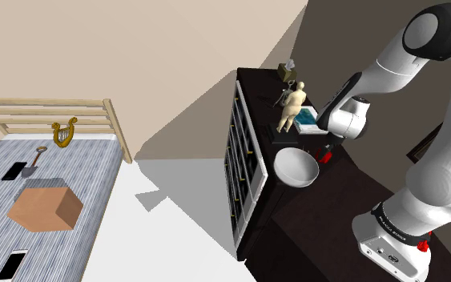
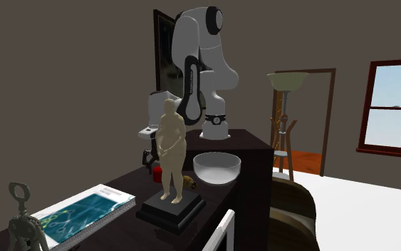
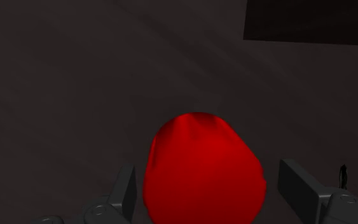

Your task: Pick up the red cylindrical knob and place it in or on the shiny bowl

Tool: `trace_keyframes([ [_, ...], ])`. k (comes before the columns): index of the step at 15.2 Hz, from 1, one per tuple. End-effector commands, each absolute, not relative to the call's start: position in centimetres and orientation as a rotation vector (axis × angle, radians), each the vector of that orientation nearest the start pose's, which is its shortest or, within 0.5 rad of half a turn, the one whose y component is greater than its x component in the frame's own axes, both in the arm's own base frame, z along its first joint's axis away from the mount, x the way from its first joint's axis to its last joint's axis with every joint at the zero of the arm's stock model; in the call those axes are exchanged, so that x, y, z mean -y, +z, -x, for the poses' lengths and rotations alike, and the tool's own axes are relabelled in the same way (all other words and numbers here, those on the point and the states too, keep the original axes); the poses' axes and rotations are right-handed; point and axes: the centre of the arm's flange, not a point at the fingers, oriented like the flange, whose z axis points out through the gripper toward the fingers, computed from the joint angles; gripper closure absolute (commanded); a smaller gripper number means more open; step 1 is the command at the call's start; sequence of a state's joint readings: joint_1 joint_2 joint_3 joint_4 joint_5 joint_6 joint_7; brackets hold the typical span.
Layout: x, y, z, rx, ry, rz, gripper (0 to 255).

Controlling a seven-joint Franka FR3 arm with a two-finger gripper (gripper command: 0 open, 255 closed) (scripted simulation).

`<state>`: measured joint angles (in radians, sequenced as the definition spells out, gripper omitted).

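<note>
Red knob (image 3: 203, 159) faces the wrist camera rounded end first, its long axis across the gripper's spread; lower part cut off; figurine (image 2: 170, 150) half-hides it near the bowl (image 2: 216, 168).

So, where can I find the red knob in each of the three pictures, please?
Shoulder view: the red knob is just right of the bowl, under the arm.
Second exterior view: the knob peeks out left of the figurine; the bowl stands on the figurine's right.
Wrist view: the knob is close up between the two separated fingers of the end effector.
Shared landmark: the bowl, in both exterior views.
</note>
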<state>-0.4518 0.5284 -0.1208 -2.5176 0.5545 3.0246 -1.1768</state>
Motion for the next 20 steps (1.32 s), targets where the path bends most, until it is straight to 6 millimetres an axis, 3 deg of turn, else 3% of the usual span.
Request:
trace_keyframes([
  [1,27.1,8.4,-33.2,0.108,0.000,3.139,0],
  [2,27.1,8.4,-33.2,0.108,0.000,3.139,255],
  [11,27.1,8.4,-33.2,0.108,0.000,3.139,255],
  [20,27.1,13.2,-33.2,0.108,0.000,3.139,255],
])
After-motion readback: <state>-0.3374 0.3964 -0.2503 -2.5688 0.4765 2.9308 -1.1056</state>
